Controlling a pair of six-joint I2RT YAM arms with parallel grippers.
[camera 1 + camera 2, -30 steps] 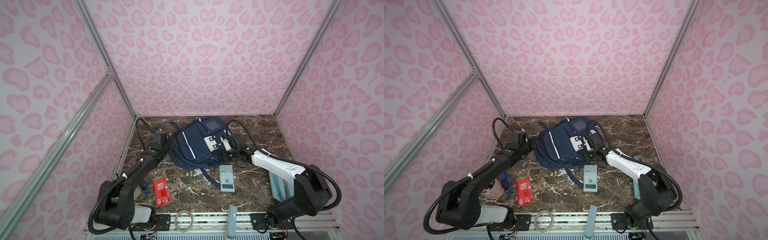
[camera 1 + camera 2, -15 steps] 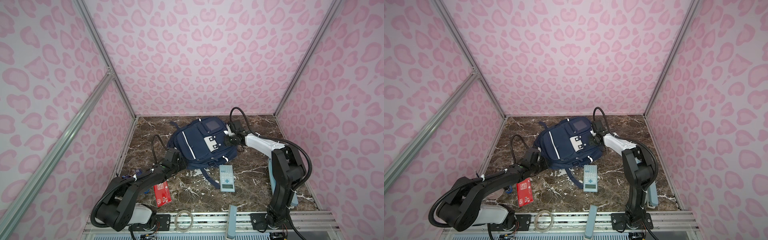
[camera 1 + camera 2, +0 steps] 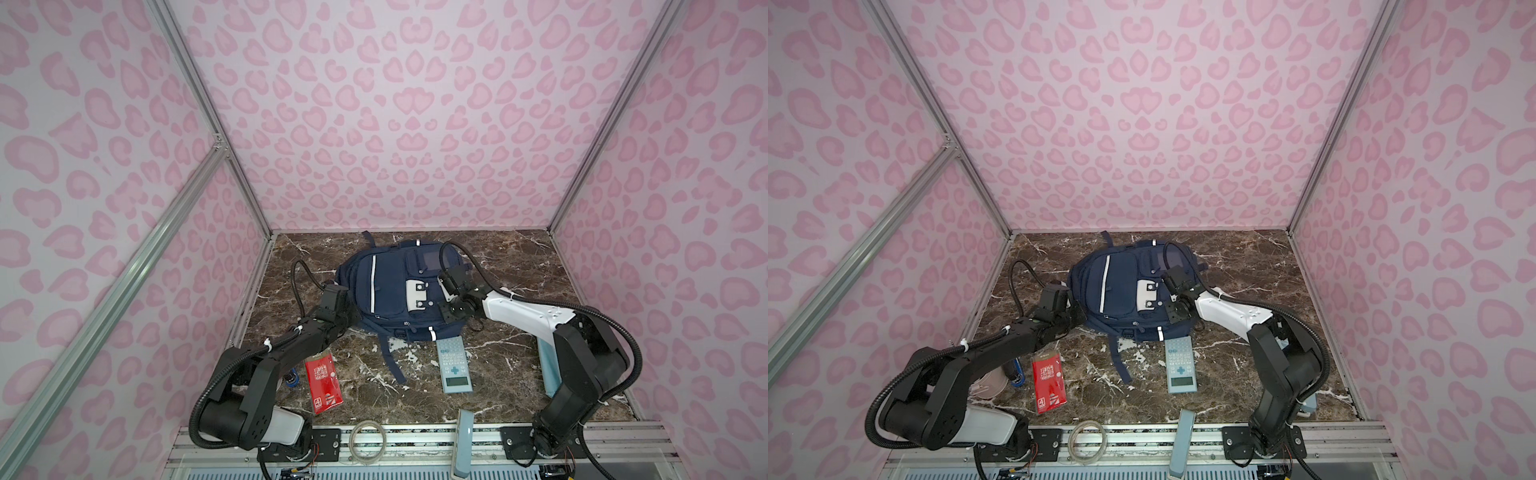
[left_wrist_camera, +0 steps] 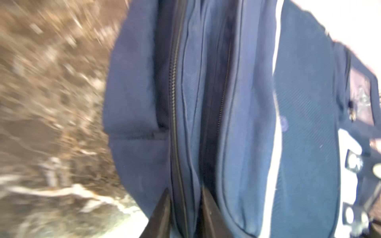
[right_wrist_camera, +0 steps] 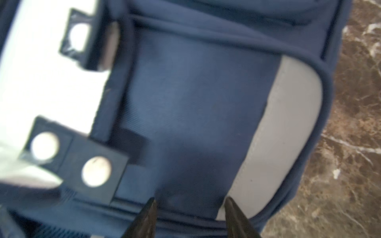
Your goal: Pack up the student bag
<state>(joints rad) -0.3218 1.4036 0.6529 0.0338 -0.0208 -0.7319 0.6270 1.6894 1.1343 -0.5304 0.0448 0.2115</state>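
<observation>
The student bag [image 3: 390, 291] [image 3: 1121, 291], navy blue with white stripes and studded white patches, lies flat at the middle back of the marble table [image 3: 519, 266]. My left gripper [image 3: 349, 313] [image 3: 1077, 318] is at the bag's left side. In the left wrist view its jaws [image 4: 185, 191] stand narrow and pinch a zippered fold of the bag [image 4: 299, 123]. My right gripper [image 3: 448, 311] [image 3: 1173, 316] hangs over the bag's right front. In the right wrist view it [image 5: 190, 199] is open, its tips wide apart above the flat pocket fabric [image 5: 195, 103].
A red booklet [image 3: 324, 384] and a light-blue calculator [image 3: 455, 363] lie in front of the bag, with a loose bag strap [image 3: 390, 357] between them. A light-blue item [image 3: 548, 365] lies by the right arm. A cable coil [image 3: 368, 438] sits on the front rail. Pink walls enclose three sides.
My left gripper went from wide open to narrow and now pinches the bag's left side. My right gripper swung from the bag's far right edge to its right front.
</observation>
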